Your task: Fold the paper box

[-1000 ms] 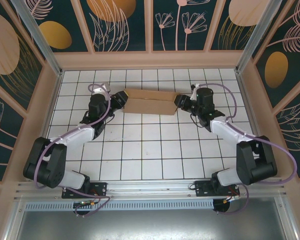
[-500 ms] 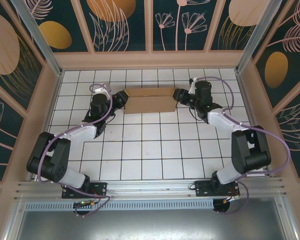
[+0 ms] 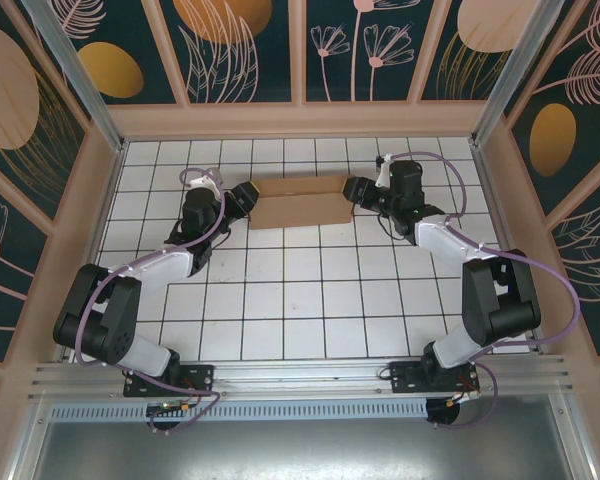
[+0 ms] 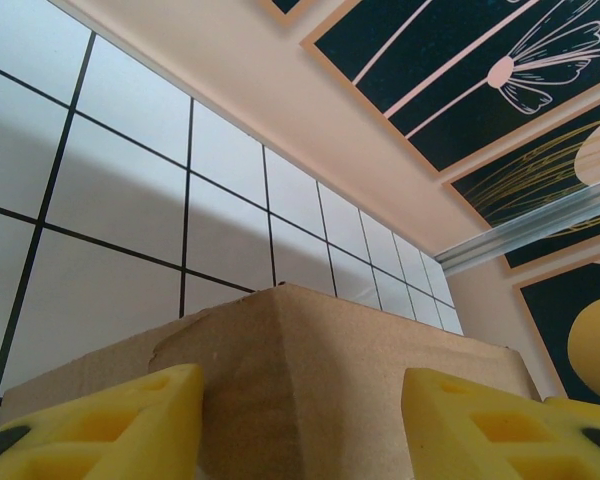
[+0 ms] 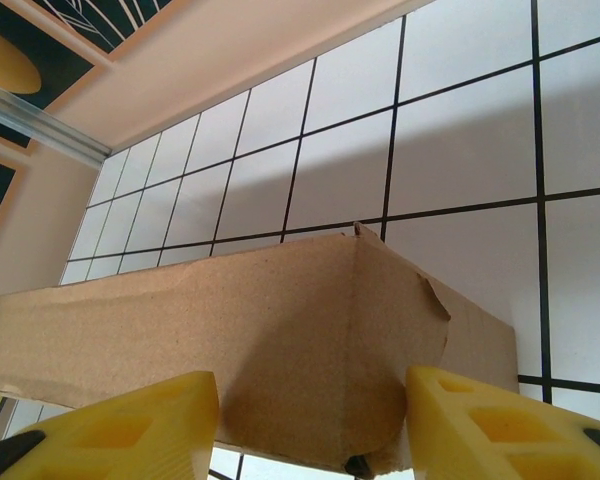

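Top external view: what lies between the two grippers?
The paper box spans that stretch in the top view, left gripper at one end, right gripper at the other.

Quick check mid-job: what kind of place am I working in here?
Probably a purpose-built robot test cell rather than a home: a white gridded tabletop, enclosing wall panels printed with flowers, and an aluminium rail along the near edge.

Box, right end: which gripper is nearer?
Right. The right gripper is at the right end of the box, with a box corner between its spread fingers. The left gripper is at the opposite, left end, also straddling a corner.
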You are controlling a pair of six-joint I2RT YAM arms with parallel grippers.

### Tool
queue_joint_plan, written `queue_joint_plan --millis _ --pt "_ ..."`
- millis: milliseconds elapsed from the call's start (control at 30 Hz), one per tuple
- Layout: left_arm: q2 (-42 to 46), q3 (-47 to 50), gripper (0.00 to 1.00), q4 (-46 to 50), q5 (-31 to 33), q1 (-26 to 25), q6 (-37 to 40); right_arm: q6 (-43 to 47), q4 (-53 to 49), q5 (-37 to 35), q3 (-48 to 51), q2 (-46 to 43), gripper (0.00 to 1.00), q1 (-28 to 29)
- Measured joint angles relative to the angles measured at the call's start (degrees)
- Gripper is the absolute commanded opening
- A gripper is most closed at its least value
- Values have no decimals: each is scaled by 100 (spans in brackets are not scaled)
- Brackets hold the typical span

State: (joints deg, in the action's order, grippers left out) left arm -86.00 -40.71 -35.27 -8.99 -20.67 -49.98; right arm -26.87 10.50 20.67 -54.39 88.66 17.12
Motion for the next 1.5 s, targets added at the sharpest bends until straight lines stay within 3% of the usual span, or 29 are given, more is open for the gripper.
queue_joint_plan --millis 600,700,767,867,900,1100,1267,1300,1400,1500 --pt "-407 -275 55 7 -42 11 155 -76 -7 -2 219 -240 54 0" --pt "-407 -323 59 94 -74 11 203 -92 -42 -9 219 -273 61 0" --pt "-402 -358 74 140 -118 7 286 -70 -87 -11 219 -319 67 2" --pt "-284 -492 94 400 -144 -33 435 -2 -197 -9 184 -376 98 39" --pt "-186 -623 98 691 -98 -59 599 28 -317 -26 111 -402 99 63" --pt "527 -1576 99 1926 415 -122 1497 267 -905 -267 -498 -848 97 101" --pt "1266 -1764 98 2109 1134 -125 2271 708 -837 -413 -879 -1305 87 92" --pt "1364 -1762 98 2107 1292 -125 2494 859 -688 -396 -822 -1397 82 90" --pt "1585 -1631 92 2048 1552 -120 3213 1268 103 -240 -271 -1714 85 85" --pt "1816 -1241 98 1976 1545 -120 3764 1733 439 -26 -48 -1786 89 85"
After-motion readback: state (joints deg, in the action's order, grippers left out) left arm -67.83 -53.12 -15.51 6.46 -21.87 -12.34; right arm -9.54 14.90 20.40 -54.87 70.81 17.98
